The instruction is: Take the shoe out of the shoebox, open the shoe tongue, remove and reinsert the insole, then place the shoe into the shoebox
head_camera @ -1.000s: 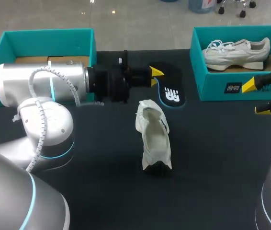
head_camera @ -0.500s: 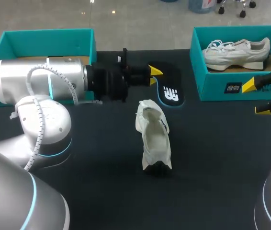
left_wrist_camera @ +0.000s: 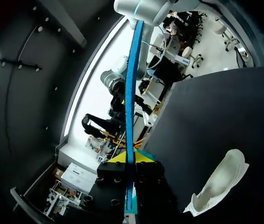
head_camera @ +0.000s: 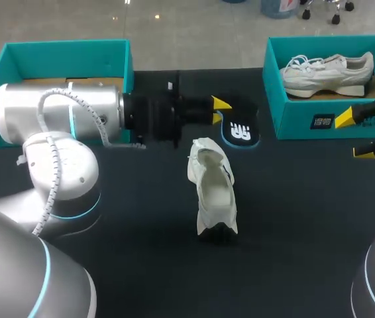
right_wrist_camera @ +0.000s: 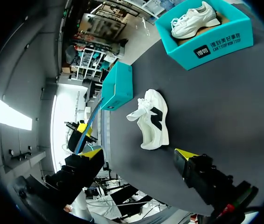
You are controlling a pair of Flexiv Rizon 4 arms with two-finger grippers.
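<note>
your left pincer (head_camera: 218, 109) pinches the black insole (head_camera: 240, 129) between its pressed tips, near the middle of the worktop's (head_camera: 141, 218) far edge. the white shoe (head_camera: 213, 192) lies mid-worktop. your right pincer (head_camera: 354, 136) hangs spread at the right edge, beside the shoebox (head_camera: 307, 122) holding a second shoe (head_camera: 326, 71).

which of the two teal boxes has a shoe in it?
The right-hand box: a white shoe lies inside it. The left-hand box shows only its brown floor, with no shoe visible.
</note>
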